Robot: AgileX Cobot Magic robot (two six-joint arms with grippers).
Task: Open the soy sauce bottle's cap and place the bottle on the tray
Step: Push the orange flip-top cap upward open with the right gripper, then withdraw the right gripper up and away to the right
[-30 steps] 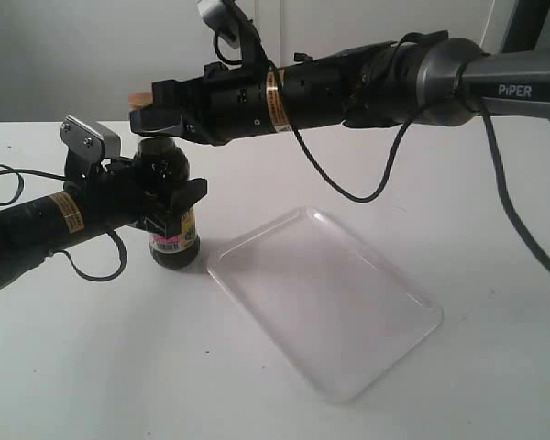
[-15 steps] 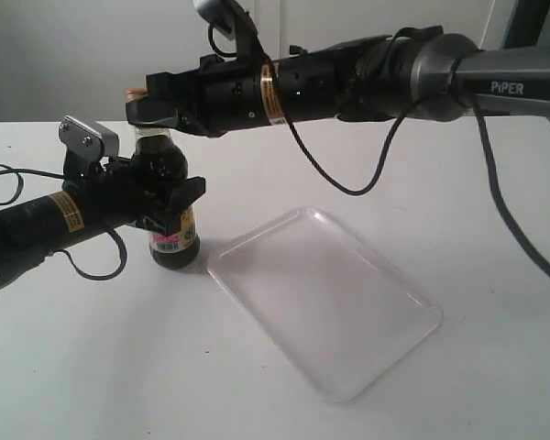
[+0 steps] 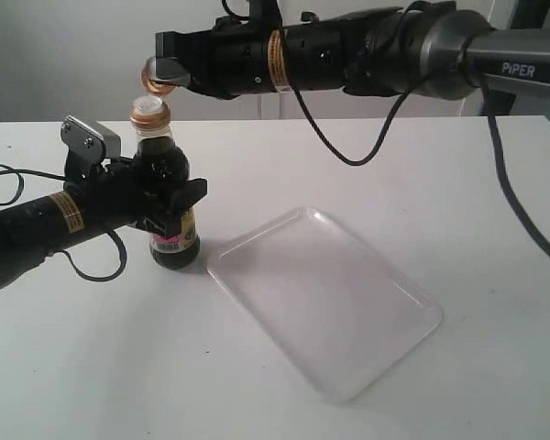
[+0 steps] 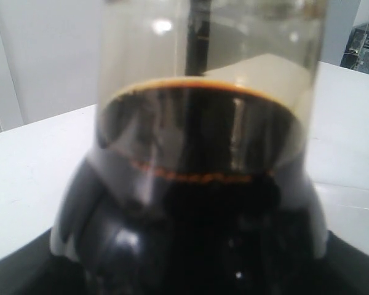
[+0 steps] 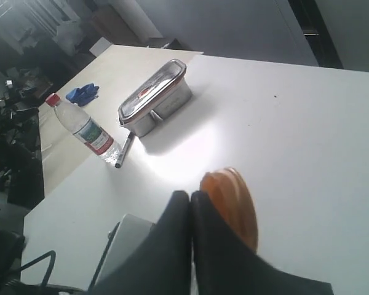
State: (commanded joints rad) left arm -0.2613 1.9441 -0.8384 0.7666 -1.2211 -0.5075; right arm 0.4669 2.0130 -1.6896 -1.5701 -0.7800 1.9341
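Note:
The soy sauce bottle stands upright on the white table left of the tray, which lies bare. My left gripper is shut around the bottle's body; the left wrist view is filled by dark liquid and glass. The cap's ribbed collar with its white spout shows on the neck. The golden-orange lid stands raised above it, against my right gripper. In the right wrist view the right gripper has its jaws pressed together, with the lid lying along the outer side of one finger.
Black cables trail over the table at the far left. The right wrist view shows a metal lunch box, a plastic water bottle, a pen and a blue object on a far table.
My right gripper has risen from the bottle's top, and the orange lid has come up with it, baring the white spout. The left gripper and bottle have stayed put.

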